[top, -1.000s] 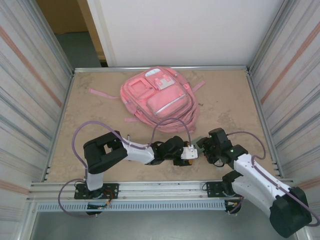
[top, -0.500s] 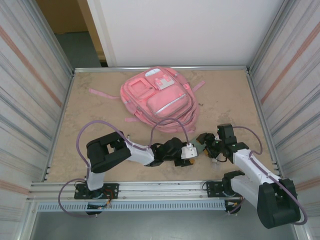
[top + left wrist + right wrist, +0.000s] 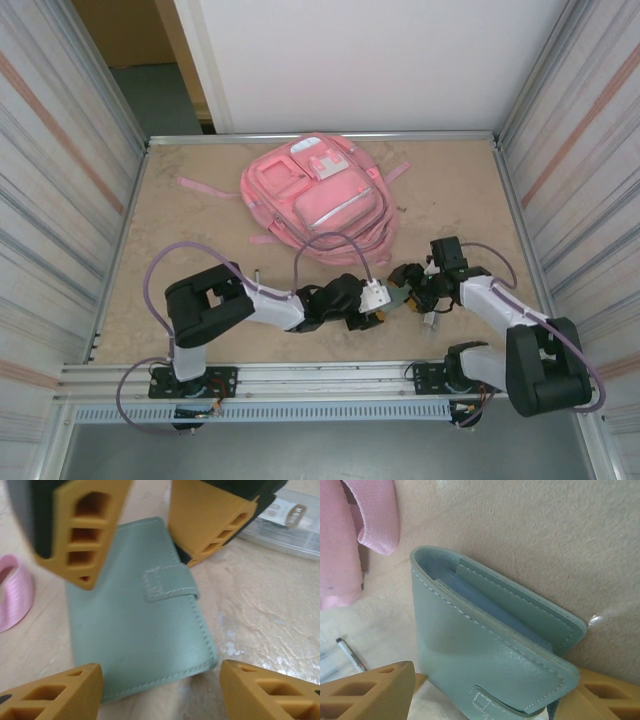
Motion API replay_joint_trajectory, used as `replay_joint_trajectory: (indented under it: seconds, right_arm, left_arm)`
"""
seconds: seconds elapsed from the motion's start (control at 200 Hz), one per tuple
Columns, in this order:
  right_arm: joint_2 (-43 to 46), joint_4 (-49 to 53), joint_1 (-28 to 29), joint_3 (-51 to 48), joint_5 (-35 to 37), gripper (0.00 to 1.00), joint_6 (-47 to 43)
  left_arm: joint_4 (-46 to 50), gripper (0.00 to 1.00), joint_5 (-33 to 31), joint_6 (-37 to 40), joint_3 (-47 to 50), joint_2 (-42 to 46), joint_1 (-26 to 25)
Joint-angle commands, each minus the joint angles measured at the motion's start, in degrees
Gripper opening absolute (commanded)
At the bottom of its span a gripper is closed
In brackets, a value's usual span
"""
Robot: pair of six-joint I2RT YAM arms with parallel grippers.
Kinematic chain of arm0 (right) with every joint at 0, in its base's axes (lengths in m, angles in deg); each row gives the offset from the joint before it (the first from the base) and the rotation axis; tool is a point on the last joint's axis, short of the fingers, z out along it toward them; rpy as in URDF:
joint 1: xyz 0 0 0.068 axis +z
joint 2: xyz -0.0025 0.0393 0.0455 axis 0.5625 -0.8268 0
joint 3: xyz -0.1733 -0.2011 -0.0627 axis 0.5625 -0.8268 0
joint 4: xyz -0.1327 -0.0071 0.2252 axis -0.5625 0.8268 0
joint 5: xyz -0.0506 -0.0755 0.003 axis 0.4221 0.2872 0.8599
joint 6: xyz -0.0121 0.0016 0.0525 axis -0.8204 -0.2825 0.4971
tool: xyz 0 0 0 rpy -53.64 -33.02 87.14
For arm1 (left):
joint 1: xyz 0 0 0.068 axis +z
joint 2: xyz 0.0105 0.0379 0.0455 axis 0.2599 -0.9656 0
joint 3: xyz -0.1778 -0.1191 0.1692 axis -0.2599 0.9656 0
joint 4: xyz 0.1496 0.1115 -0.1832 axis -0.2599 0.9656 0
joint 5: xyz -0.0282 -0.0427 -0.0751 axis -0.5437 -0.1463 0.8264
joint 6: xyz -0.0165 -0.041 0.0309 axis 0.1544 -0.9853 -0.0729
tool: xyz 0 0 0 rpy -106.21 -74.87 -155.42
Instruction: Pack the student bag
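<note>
Top: student bag (image 3: pixel 320 195) lies far-centre on counter (image 3: pixel 190 270). Left tool (image 3: pixel 388 305) and right tool (image 3: pixel 410 285) sit tip-to-tip over green wallet (image 3: pixel 398 297), near front.
L wrist: jaws wide, flanking wallet; can't tell if gripped.
R wrist: same.
Step, prob.: wallet pickup. Next needs one firm clamp and an open pocket.

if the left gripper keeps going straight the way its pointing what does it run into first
The sage-green leather wallet with a tab closure: it lies directly ahead of the left gripper, its near edge between the fingertips. Whether it touches them is unclear.
</note>
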Motion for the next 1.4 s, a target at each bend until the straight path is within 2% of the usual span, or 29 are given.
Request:
replay_joint_trajectory:
  seconds: [0.0,0.17,0.366,0.571,0.661,0.812,0.942,1.042,1.273,1.393]
  right_arm:
    - [-3.0,2.6,-0.4,1.5,-2.5,0.66,-4.2]
    - [-4.8,-1.2,-0.4,2.0,-4.3,0.52,-5.1]
    - [-4.8,-1.4,-0.4,3.3,-3.6,0.39,-9.7]
    - [-7.6,-3.6,-0.7,3.1,-5.8,0.29,-11.4]
    - [-9.2,-4.4,-0.7,3.2,-8.5,0.22,-13.1]
    - [-12.2,-2.7,-0.5,5.1,-9.7,0.21,-18.3]
    - [-15.6,-2.5,-0.2,6.4,-11.0,0.19,-20.7]
    - [-17.8,-3.2,0.6,7.0,-11.8,0.18,-21.3]
    - [-18.7,-5.2,2.2,6.9,-13.7,0.19,-22.0]
    - [-17.3,-5.7,2.7,7.0,-14.0,0.21,-22.3]
  left_arm:
    - [4.9,0.64,-2.5,-5.3,-0.2,5.0,0.5]
    - [16.9,0.66,-2.7,-13.2,-8.1,3.3,2.7]
    - [19.9,0.65,-4.5,-21.4,-10.6,-0.4,5.5]
    - [20.6,0.64,1.1,-28.9,-9.8,0.4,7.3]
    - [23.2,0.64,7.6,-34.9,-9.6,1.5,9.1]
    - [23.3,0.64,14.9,-43.1,-7.3,2.7,11.1]
    - [27.0,0.63,17.1,-47.0,-9.0,1.1,11.3]
    - [24.6,0.6,19.4,-50.1,-7.9,0.3,11.4]
    - [21.4,0.45,23.4,-51.6,-7.4,1.9,11.4]
    - [21.4,0.31,23.6,-52.1,-7.2,3.6,12.0]
